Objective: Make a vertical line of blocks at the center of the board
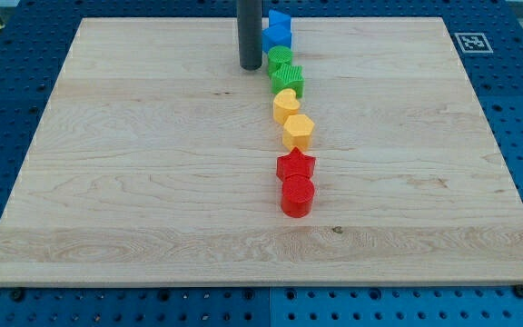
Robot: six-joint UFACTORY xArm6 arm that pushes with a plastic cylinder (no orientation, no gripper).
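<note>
end effector tip [250,67] beside green blocks [284,71]

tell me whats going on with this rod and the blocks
A robot arm's rod is lining up blocks down the board's middle. My tip sits just left of the blue blocks and green blocks at the view's top. Below them come two yellow blocks, a small gap, then a red star and red block.

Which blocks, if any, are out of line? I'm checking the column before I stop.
None clearly out: blue, green, yellow and red pairs form one near-vertical line. My tip stands left of the green pair.
</note>
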